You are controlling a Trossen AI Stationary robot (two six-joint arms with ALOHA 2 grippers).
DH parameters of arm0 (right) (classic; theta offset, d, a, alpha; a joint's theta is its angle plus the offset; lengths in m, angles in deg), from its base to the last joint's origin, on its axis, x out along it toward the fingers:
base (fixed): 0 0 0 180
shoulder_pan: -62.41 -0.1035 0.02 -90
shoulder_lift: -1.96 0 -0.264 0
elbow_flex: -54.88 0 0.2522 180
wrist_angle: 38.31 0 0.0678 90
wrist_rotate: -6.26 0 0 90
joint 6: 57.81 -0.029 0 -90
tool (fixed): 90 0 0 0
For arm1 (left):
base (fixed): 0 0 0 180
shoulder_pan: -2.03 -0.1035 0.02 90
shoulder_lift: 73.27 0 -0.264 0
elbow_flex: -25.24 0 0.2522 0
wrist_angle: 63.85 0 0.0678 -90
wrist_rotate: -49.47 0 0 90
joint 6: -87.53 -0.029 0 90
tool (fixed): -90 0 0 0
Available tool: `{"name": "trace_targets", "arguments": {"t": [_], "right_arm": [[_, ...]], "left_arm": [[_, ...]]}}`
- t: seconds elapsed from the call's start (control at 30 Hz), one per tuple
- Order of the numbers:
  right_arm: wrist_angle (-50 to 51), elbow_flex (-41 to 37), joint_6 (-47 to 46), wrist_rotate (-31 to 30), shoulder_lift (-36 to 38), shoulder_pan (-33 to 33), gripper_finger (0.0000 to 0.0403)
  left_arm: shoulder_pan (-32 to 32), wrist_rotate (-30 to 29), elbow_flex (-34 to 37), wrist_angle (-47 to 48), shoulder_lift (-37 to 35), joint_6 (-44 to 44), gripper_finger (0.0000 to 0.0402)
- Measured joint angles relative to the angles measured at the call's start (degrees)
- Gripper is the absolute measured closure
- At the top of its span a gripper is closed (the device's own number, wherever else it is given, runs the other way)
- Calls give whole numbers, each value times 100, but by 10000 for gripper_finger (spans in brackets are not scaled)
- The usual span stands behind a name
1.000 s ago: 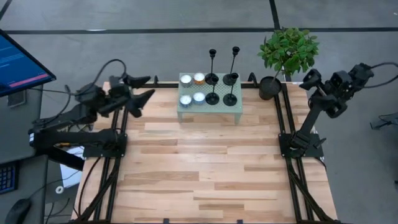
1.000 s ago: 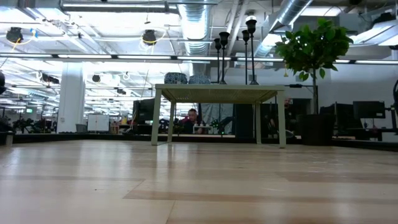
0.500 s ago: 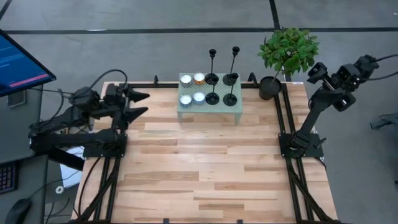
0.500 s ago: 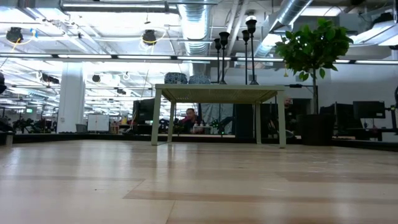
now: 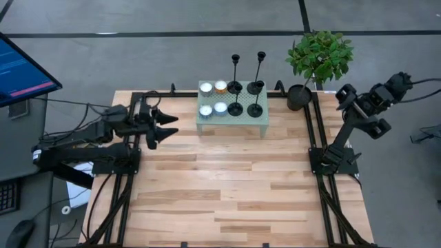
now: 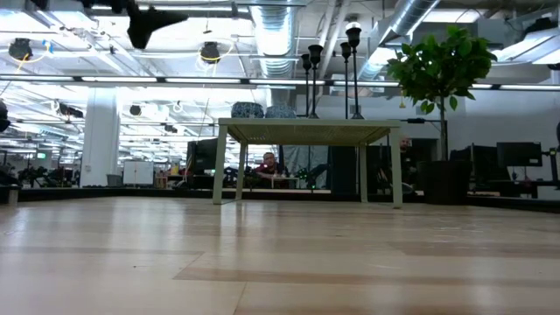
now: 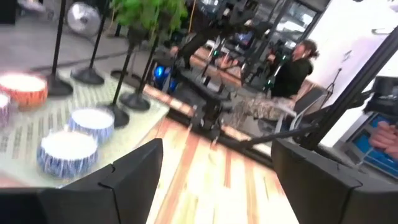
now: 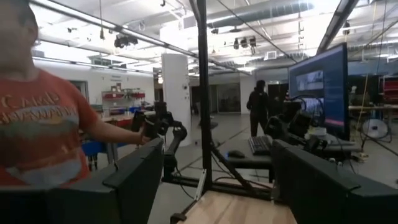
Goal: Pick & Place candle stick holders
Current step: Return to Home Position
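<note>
Wooden table (image 5: 227, 186); left fingers (image 7: 118, 186) wide, empty.

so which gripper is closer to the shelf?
Left. The left gripper hangs just off the left end of the shelf; the right gripper is beyond the plant pot on the other side.

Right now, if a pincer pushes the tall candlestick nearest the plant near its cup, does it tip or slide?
Probably tips: the tall candlestick has a long thin stem over a small disc base, so a high push levers it. It looks like rigid metal, so likely no flex. Falling, it could hit the short candlestick close beside it on the shelf.
</note>
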Motion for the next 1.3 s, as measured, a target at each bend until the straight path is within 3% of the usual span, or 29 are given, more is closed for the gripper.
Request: {"name": "trace_targets", "arguments": {"t": [0.57, 1.0, 1.3], "right_arm": [[-1766, -1979, -329, -15, 3, 5, 117], [-4536, -4391, -243, -147, 9, 270, 117], [-6423, -5632, 359, -149, 9, 405, 117]], "left_arm": [[0, 98, 1209, -668, -4, 67, 101], [0, 90, 2003, -841, -4, 35, 101], [-2, 150, 2390, -944, -6, -79, 101]]}}
